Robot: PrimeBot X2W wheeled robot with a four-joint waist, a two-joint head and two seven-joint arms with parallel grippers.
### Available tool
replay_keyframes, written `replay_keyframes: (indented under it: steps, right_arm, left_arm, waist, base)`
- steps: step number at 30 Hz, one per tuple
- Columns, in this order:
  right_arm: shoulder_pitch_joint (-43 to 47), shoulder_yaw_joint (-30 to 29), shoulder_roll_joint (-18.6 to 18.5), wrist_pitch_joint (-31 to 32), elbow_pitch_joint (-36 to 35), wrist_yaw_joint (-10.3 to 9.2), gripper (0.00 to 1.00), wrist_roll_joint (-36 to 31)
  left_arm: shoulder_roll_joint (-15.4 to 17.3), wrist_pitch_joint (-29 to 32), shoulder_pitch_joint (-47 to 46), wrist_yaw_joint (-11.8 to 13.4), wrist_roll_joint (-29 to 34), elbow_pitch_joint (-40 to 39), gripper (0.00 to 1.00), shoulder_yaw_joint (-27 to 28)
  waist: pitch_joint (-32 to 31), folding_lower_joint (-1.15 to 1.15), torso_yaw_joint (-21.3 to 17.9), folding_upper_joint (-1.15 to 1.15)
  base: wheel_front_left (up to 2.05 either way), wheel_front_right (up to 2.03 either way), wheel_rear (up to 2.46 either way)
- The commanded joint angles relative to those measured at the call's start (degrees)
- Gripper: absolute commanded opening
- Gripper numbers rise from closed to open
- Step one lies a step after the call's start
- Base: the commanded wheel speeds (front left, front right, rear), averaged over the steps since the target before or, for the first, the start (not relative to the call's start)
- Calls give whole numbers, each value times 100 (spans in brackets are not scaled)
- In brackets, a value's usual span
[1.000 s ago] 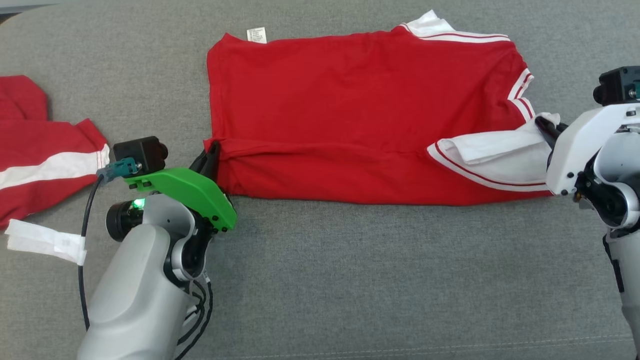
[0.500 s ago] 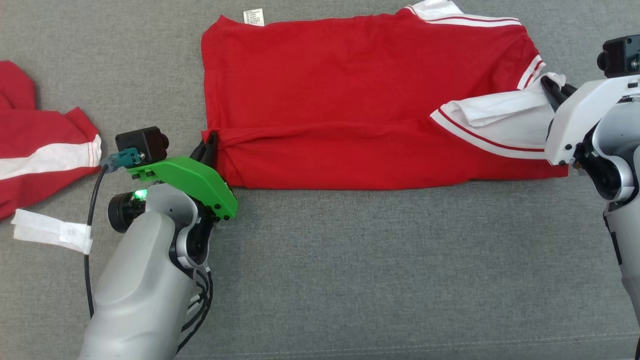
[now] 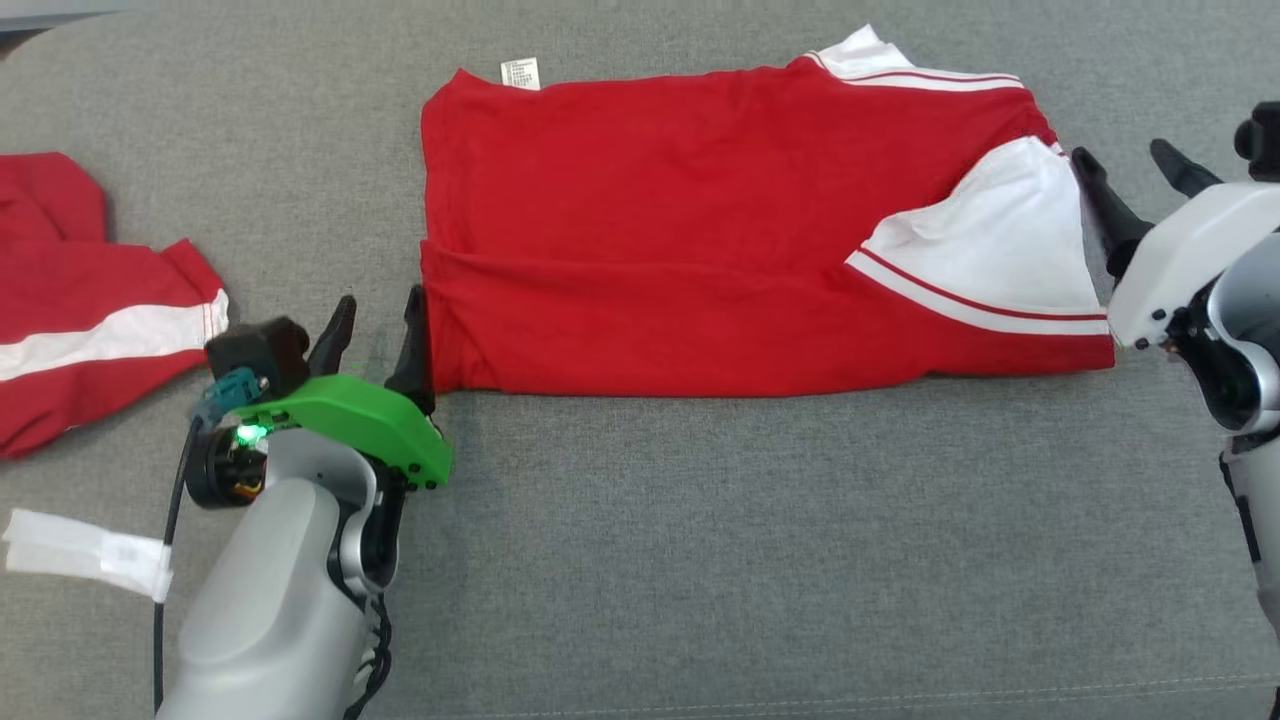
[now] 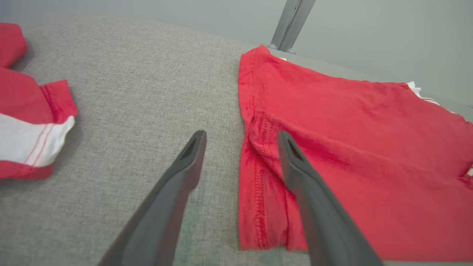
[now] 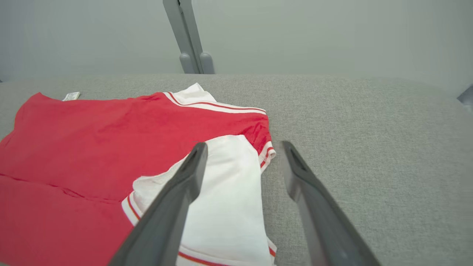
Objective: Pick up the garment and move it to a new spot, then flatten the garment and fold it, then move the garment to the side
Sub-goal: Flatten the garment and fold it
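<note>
**Red garment (image 3: 700, 230) lies folded on grey cushion (image 3: 750, 550)**

Head view: left gripper (image 3: 380, 298) stands at its left edge, jaws spread, gripping nothing; right gripper (image 3: 1120, 152) sits just beside the white sleeve (image 3: 1000, 250), jaws spread, empty.

Left wrist view: one finger over the stitched hem, the other over bare cushion.

Right wrist view: one finger over the sleeve, the other over cushion.

i get bright, even, soft light, no glare. thin shadow under garment (image 3: 700, 250) left edge. head view sharp. wrist views: near fingers (image 4: 173, 192) soft, surface (image 5: 369, 129) line bowed at far edge.
</note>
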Motion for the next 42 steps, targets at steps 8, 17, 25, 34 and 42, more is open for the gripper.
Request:
replay_keyframes:
  steps: [8,17,25,34,42]
  right_arm:
    - [998,-791,264,295,-447,1,100,-557]
    - [1231,-1012,778,794,-205,1,100,-978]
    - [755,-991,946,855,498,1,100,-1118]
    - [702,-747,1123,1179,1136,15,27,-813]
    - [1017,-806,904,1036,760,-1,0,-581]
  left_arm:
    - [117,-191,690,172,273,-342,100,-244]
    - [38,27,386,455,585,-145,100,-543]
    - [-12,318,-14,508,795,331,100,-784]
    - [-128,652,-83,349,708,858,35,-981]
    - [-67,624,208,203,453,958,0,-887]
  waist:
    - [-255,0,-4,0]
    - [-153,0,-47,0]
    - [146,0,-64,0]
    - [271,0,-21,0]
    - [60,0,-1,0]
  base:
    - [0,0,0]
    - [0,0,0]
    - [0,0,0]
    - [0,0,0]
    - [0,0,0]
